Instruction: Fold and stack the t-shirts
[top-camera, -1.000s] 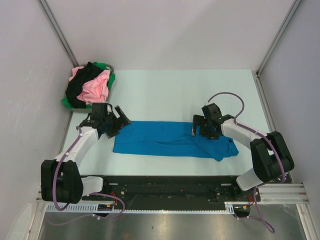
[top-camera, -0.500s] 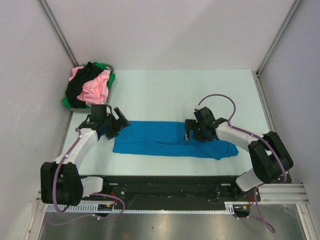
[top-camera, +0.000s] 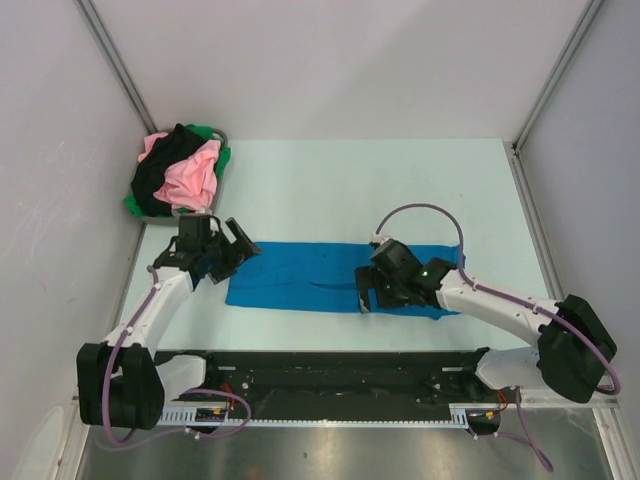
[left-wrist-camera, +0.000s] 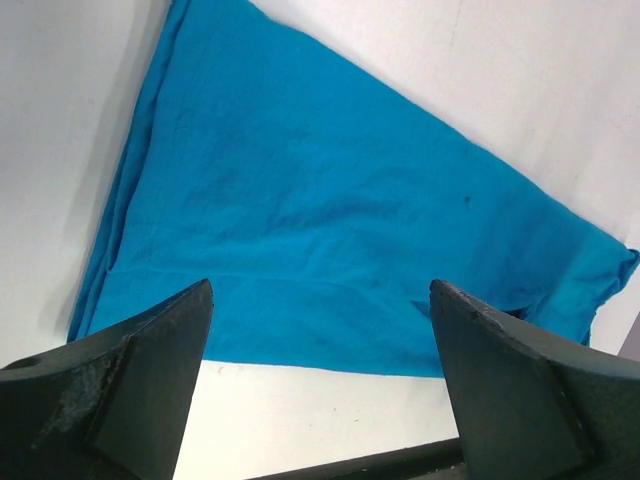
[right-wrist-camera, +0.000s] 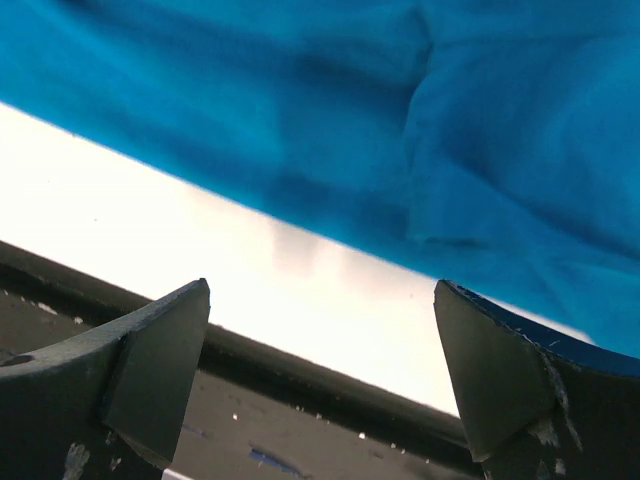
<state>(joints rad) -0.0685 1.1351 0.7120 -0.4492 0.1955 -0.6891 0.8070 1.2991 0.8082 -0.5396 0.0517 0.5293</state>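
Lying flat near the front edge of the pale bench (top-camera: 400, 190), the bright blue t-shirt (top-camera: 300, 278) is stretching left to right as a long folded band, with a shallow crease running along its middle. The left gripper (top-camera: 232, 250) is hovering at the shirt's far left corner; its wrist camera is showing both fingers (left-wrist-camera: 150, 380) spread wide apart, with nothing between them and the blue cloth below. The right gripper (top-camera: 364, 296) is reaching over the shirt's near edge, right of the middle, its jaws likewise standing apart and holding nothing. In its wrist view a doubled layer of cloth is overlapping on the right side, and a strip of bare bench is showing past the hem. Neither gripper is touching the fabric. Well apart from all this, at the far left corner, a pink t-shirt (top-camera: 192, 175), a black t-shirt (top-camera: 158, 178) and a green t-shirt (top-camera: 133, 205) are sitting in a tangled heap.
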